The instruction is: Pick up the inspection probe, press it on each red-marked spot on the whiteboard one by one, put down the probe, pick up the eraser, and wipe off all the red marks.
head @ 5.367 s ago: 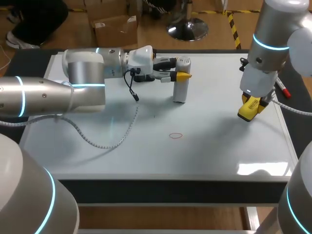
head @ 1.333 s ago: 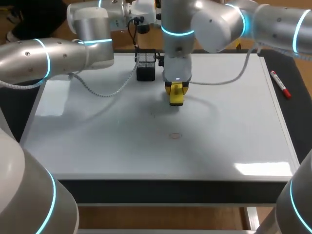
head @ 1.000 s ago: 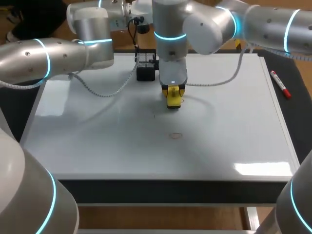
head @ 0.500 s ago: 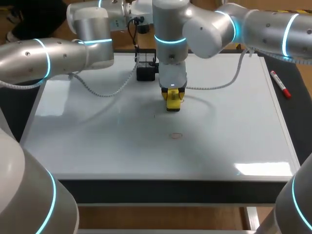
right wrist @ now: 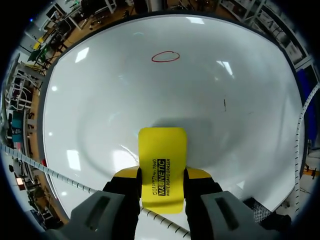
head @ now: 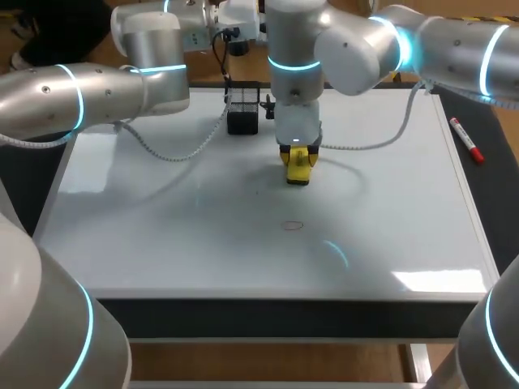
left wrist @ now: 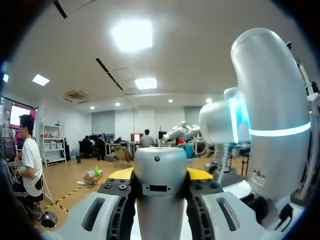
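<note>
The right gripper (head: pixel 298 168) is clamping a flat yellow rectangular eraser (right wrist: pixel 162 160) over the glossy white whiteboard (head: pixel 162 235), upper centre of the head view. The red oval mark (head: pixel 293 226) is lying ahead of the eraser, apart, near frame centre. The left gripper (left wrist: pixel 160 174) is gripping a grey cylindrical probe (left wrist: pixel 160 205).

A whiteboard (head: pixel 162 227) is laid flat on a dark table (head: pixel 489 203). A red ring (head: pixel 293 226) is drawn near the whiteboard's middle. A black holder (head: pixel 242 115) is set at its far edge, and a red marker (head: pixel 466 140) is laid just beyond its right edge.
</note>
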Robot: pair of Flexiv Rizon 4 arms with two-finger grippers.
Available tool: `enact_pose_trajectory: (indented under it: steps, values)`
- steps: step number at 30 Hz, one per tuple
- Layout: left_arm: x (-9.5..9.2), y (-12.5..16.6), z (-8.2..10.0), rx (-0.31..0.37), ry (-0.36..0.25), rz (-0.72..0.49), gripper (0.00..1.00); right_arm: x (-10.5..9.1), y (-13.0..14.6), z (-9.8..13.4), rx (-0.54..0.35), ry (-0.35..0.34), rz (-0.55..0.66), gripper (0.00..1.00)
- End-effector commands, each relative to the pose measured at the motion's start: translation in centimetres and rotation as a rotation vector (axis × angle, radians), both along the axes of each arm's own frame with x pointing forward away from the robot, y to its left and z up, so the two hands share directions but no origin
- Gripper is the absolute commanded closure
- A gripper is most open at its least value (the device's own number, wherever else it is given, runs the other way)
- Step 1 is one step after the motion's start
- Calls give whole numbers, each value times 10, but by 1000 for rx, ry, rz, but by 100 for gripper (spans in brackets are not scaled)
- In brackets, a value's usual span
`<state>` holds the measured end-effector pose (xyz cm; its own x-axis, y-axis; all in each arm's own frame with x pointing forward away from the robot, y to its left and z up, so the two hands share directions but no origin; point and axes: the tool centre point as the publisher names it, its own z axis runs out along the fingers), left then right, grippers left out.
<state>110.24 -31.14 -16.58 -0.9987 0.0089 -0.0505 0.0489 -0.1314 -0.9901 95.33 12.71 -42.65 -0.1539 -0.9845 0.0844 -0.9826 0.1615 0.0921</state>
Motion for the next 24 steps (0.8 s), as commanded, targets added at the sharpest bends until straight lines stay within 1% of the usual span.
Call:
enact_pose_trajectory:
  steps: [1, 7, 14, 19, 24]
  values:
    - [1, 0, 1, 0, 0, -2, 100, -6, -18, -2, 7, -7, -11, 100]
    - [1, 0, 1, 0, 0, -2, 100, -11, -34, 0, -1, -6, -52, 100]
    - [1, 0, 1, 0, 0, -2, 100, -14, -41, 5, -3, -10, -72, 100]
    - [1, 0, 1, 0, 0, -2, 100, -16, -49, 18, -3, -32, -84, 100]
    - [1, 0, 1, 0, 0, -2, 100, -20, -74, 32, -21, -47, -137, 100]
